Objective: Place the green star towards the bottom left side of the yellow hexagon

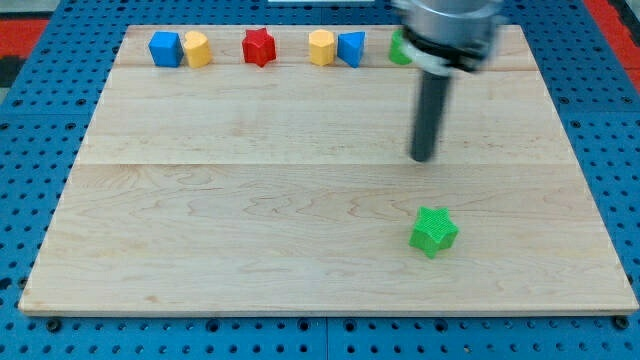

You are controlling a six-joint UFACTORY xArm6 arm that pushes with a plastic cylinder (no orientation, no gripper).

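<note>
The green star (433, 231) lies on the wooden board (250, 220) at the lower right of the view. My tip (424, 157) stands above it in the view, apart from it by a clear gap. Two yellow blocks sit in the row along the view's top: one (197, 49) next to a blue block, and one (321, 47) near the middle, which looks like the hexagon. Which of the two is the hexagon is hard to tell.
Along the view's top stand a blue cube (164, 48), a red star (259, 46), a blue block (351, 48) touching the middle yellow one, and a green block (399, 48) partly hidden behind the arm. A blue pegboard (40, 120) surrounds the board.
</note>
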